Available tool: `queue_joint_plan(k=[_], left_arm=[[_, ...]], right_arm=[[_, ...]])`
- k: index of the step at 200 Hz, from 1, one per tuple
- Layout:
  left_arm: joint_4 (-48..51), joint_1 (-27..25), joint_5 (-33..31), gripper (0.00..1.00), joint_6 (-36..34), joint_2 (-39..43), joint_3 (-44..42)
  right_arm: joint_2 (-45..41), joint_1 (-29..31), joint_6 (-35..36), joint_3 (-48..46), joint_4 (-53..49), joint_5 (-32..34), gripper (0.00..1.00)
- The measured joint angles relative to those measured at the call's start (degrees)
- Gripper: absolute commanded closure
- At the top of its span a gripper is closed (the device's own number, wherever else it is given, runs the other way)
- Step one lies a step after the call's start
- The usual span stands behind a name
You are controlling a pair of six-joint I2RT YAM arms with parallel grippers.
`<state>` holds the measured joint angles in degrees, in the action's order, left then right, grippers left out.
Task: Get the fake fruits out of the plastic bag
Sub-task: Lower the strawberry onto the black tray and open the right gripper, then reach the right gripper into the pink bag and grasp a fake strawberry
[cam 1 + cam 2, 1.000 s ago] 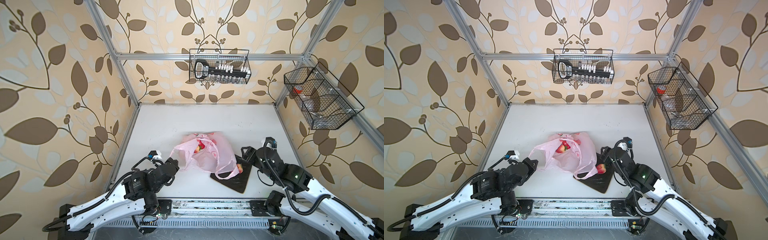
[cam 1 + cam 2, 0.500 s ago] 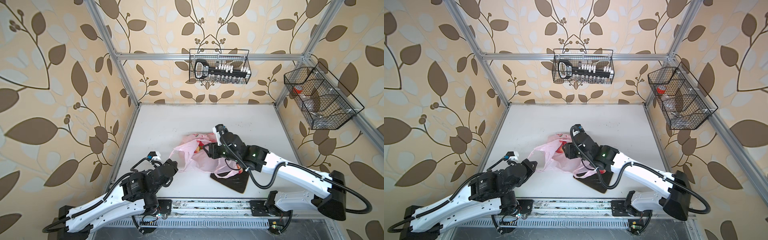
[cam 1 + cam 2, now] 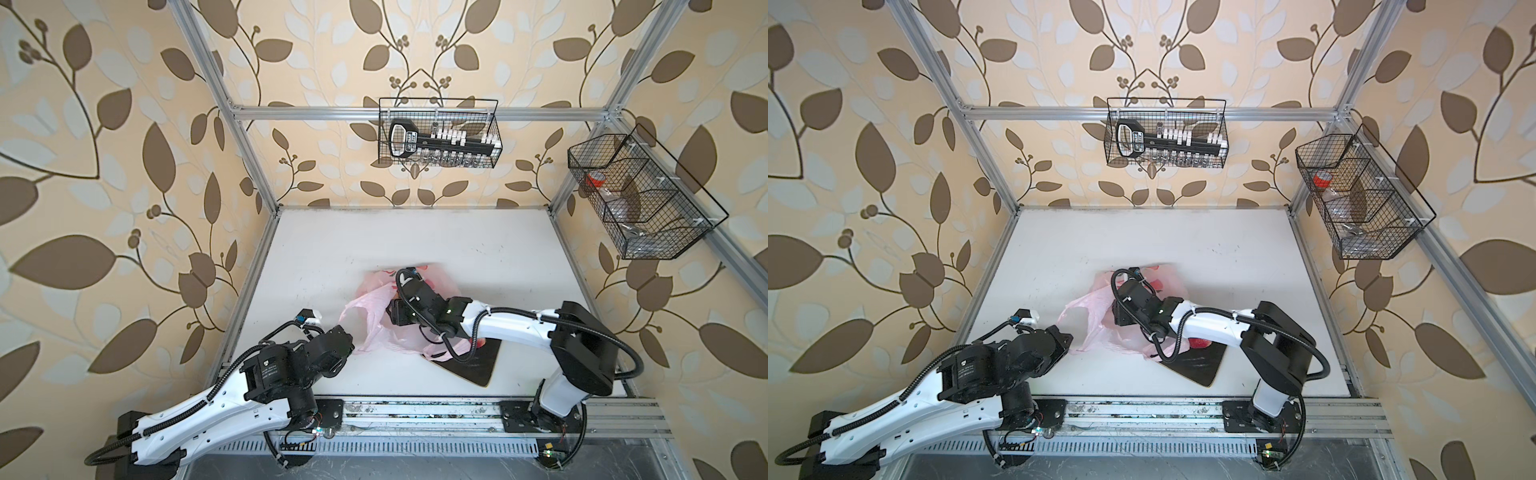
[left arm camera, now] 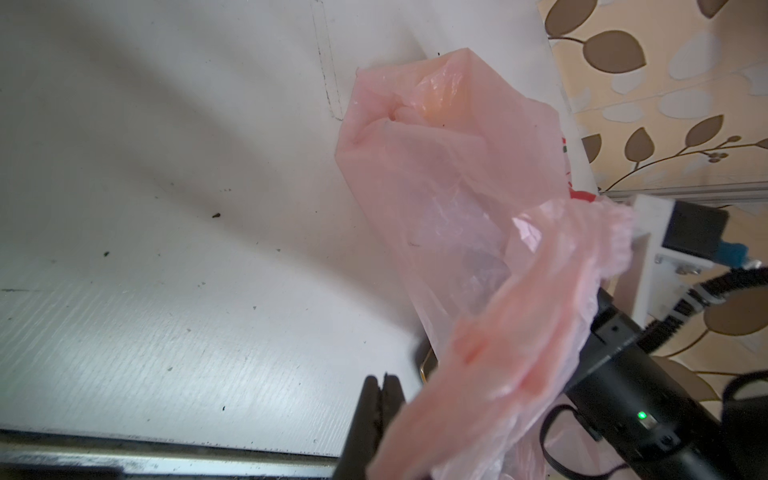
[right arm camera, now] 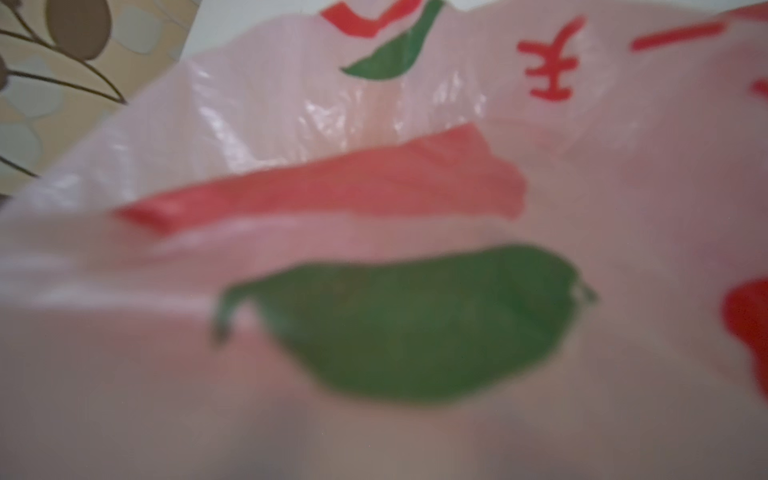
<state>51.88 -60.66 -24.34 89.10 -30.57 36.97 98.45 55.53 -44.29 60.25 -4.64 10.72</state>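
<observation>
Pink translucent plastic bag (image 3: 372, 305) on the white bench (image 3: 415, 241) now swallows your right hand (image 3: 394, 313), by the square black plate (image 3: 478, 368) a second ago, its opening impossible to tell, while your left hand (image 4: 380, 395), clamped shut, holds the bag's rim and one glossy red fake fruit (image 3: 1200, 343) sits plated, the next pick apparently under way.

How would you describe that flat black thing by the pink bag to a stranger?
On the white table, find the pink bag in the middle. The plate lies just right of it, toward the front edge: the only flat, black, square thing there.
</observation>
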Motion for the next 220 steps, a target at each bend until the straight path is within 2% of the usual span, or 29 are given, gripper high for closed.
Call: queue_joint_plan(k=[58,118,148,187,220], left_arm=[[0.98,0.00,0.48,1.00,0.04,-0.68,0.09],[0.98,0.00,1.64,1.00,0.04,-1.05,0.20],[0.98,0.00,1.68,1.00,0.09,-1.42,0.44],[1.01,0.00,1.66,1.00,0.39,-1.42,0.44],[1.03,0.00,1.62,1.00,1.14,-1.27,0.44]], right_arm=[[10.29,-2.84,-3.06,4.98,4.11,3.85,0.24],[18.99,-4.98,-4.57,10.54,9.03,4.11,0.30],[21.84,-5.09,-4.79,12.50,11.65,4.04,0.40],[23.21,-5.09,-3.89,13.05,13.64,3.87,0.65],[22.51,-5.09,-1.99,12.24,15.54,2.51,0.74]])
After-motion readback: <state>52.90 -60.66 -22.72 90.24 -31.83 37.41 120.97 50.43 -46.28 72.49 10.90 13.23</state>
